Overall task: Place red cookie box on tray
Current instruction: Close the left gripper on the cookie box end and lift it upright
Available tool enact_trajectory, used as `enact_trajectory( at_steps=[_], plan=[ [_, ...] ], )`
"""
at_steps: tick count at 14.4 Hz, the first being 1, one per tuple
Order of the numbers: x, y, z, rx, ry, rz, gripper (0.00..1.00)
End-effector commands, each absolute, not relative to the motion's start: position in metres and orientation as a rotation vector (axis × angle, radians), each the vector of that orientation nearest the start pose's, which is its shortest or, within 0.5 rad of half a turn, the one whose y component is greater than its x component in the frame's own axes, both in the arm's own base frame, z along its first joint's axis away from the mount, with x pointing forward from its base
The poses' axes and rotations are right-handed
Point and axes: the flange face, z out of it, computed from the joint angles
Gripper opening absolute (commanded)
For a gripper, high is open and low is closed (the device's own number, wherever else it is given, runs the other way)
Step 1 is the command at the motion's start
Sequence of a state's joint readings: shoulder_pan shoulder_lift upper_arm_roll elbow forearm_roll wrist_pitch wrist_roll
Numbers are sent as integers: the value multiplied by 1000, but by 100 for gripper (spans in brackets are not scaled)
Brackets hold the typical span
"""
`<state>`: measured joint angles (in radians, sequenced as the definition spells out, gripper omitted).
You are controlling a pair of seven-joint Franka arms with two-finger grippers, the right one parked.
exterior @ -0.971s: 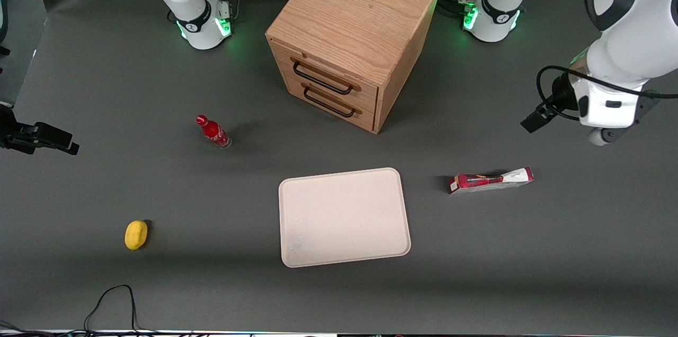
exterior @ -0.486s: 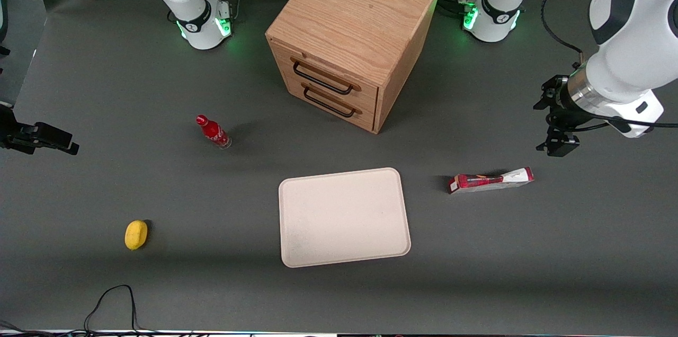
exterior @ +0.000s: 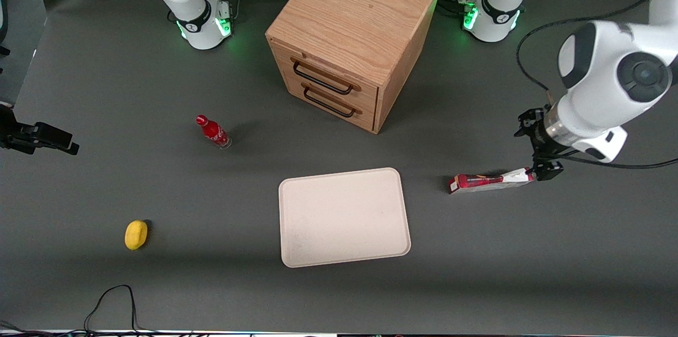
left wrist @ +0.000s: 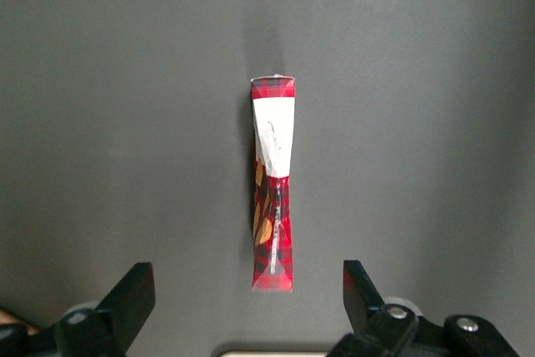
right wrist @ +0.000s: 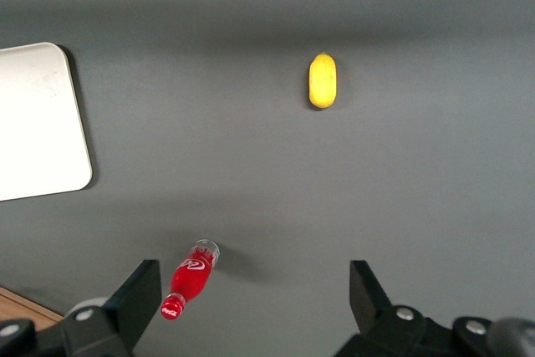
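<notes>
A wooden drawer cabinet [exterior: 352, 40] with 2 handled drawers stands mid-table as the working arm closes in on its target, the approach step of the job seemingly in hand and no grasp yet made. The beige tray [exterior: 344, 216], nearer the front camera than the cabinet, lies bare and waiting. The red cookie box [exterior: 491, 180] rests on its narrow edge on the grey table, beside the tray toward the working arm's end and apart from its rim, its white end pointing away from the tray. The gripper [exterior: 545, 167] hangs high above that white end, its 2 fingers [left wrist: 134, 298] spread wide with nothing between them; in the wrist view the box [left wrist: 273, 186] runs lengthwise down the middle of the gap, so the jaws appear lined up to close across its thin width. The next move likely calls for a shift along the box toward its middle, then a straight descent and a squeeze before any carry to the tray. A small red bottle [exterior: 213, 132] and a yellow object [exterior: 136, 234] sit toward the parked arm's end, well apart from the action.
</notes>
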<state>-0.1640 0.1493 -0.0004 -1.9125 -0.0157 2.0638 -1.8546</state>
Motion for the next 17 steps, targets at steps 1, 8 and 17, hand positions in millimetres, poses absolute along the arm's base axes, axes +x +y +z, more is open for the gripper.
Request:
enact_trajectory(
  at_steps=[1,8,17],
  plan=[
    [583,-96,377,2013,2373,1,100],
    [587,-96,282,2013,2371,20,100],
    [589,-96,250,2060,2353,44,22]
  ],
)
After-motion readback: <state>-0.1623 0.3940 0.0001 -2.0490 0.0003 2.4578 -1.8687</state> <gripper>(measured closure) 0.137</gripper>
